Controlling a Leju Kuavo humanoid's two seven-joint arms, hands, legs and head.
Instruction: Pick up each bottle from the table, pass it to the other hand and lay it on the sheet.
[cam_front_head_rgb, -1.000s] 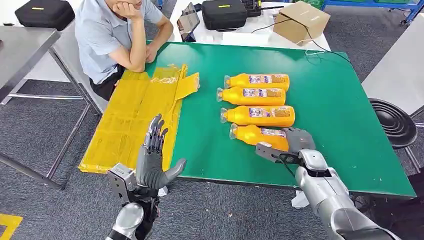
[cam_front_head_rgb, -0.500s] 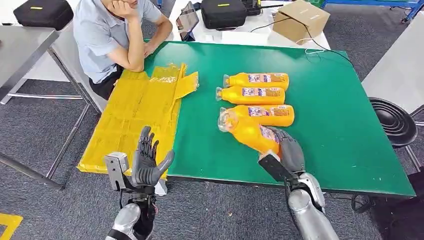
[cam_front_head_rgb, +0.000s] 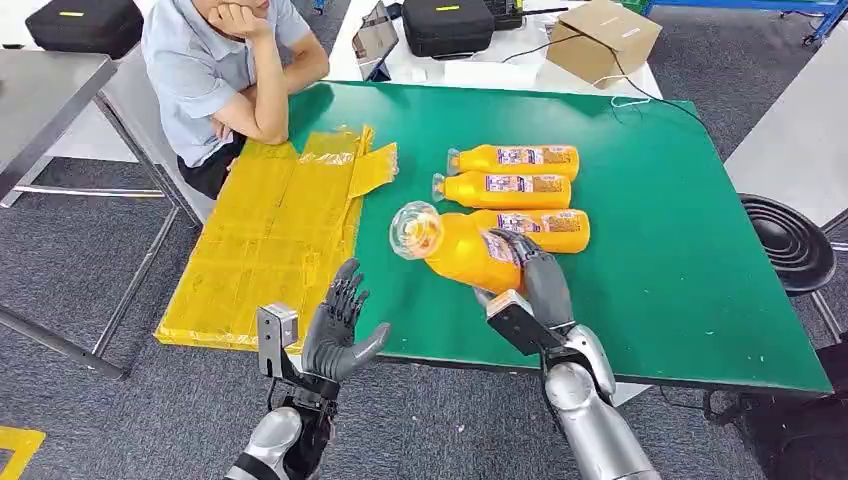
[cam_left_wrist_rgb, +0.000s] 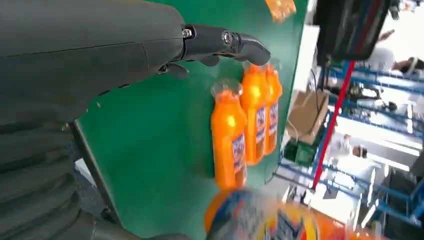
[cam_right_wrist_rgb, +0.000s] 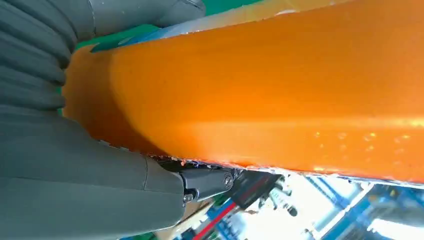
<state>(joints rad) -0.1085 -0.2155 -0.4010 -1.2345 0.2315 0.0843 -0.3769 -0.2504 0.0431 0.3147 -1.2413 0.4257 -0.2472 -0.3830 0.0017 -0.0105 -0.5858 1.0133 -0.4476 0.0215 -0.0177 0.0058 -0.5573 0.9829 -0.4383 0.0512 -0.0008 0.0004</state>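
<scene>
Orange bottle (cam_front_head_rgb: 462, 250): gripped by right hand (cam_front_head_rgb: 528, 275), lifted above table (cam_front_head_rgb: 700, 260). Left hand (cam_front_head_rgb: 340, 325): spread, empty. Risk: smooth body slipping during handover.

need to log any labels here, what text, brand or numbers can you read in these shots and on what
No text is readable.
Labels on the three lying orange bottles: too small.
Label on the bottle the right hand holds: blurred.
Cardboard box: print too small.

A person (cam_front_head_rgb: 215, 70) sits at the table corner, leaning on one elbow. Behind stand a cardboard box (cam_front_head_rgb: 603, 40), a black case (cam_front_head_rgb: 448, 25) and probably a tablet (cam_front_head_rgb: 376, 42).
</scene>
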